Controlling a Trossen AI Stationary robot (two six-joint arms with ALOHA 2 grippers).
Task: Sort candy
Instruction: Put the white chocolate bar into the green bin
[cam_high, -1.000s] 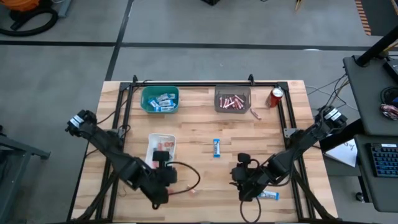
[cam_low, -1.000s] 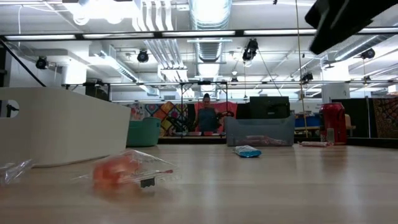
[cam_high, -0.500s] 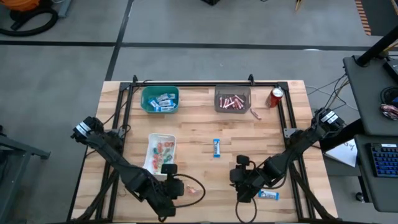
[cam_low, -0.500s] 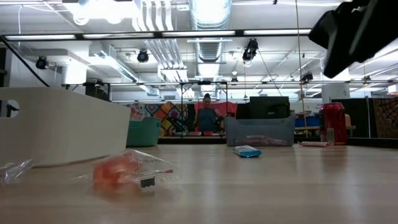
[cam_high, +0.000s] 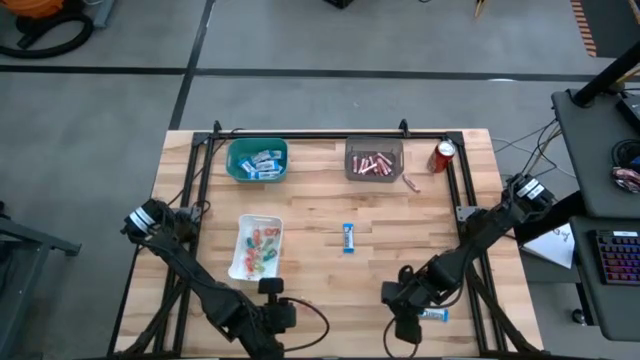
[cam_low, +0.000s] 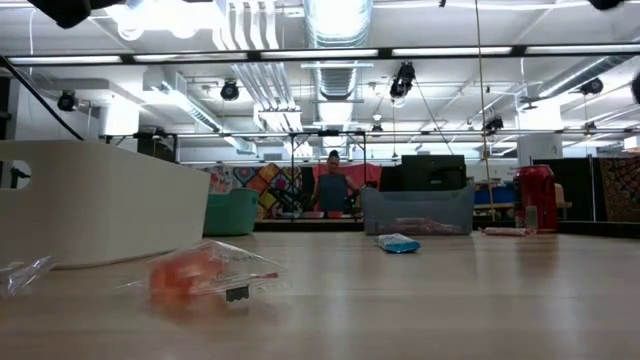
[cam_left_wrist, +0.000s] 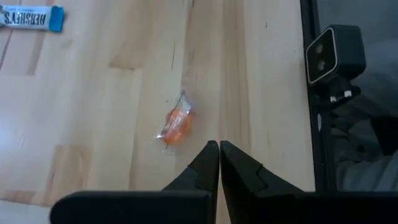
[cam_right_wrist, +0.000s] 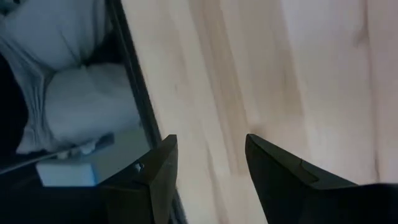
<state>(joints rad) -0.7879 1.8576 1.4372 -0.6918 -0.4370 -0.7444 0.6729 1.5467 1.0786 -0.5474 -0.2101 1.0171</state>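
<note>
The candy lies sorted and loose. Blue-and-white bars fill a teal bowl (cam_high: 258, 160), pink sticks a grey bin (cam_high: 374, 160), and small red, orange and green pieces a white tray (cam_high: 257, 247). Loose on the wood are one blue bar (cam_high: 347, 237), another (cam_high: 432, 314) at the near right, a pink stick (cam_high: 410, 184), and an orange piece in clear wrap (cam_left_wrist: 177, 124). My left gripper (cam_left_wrist: 219, 155) is shut and empty, just short of the orange piece, near the front edge (cam_high: 283, 314). My right gripper (cam_right_wrist: 208, 162) stands open over bare wood at the near right (cam_high: 400, 318).
A red soda can (cam_high: 443, 155) stands at the far right, beside the grey bin. A black frame rail (cam_high: 320, 134) runs along the table's far edge and down both sides. A small camera (cam_left_wrist: 333, 53) sits at the front edge, close to the orange piece.
My left gripper has gone from above the white tray's near end toward the table's near edge and down, staying shut; the tray now shows whole. My right gripper has rolled about its wrist and stayed open, and its arm has left the low view.
</note>
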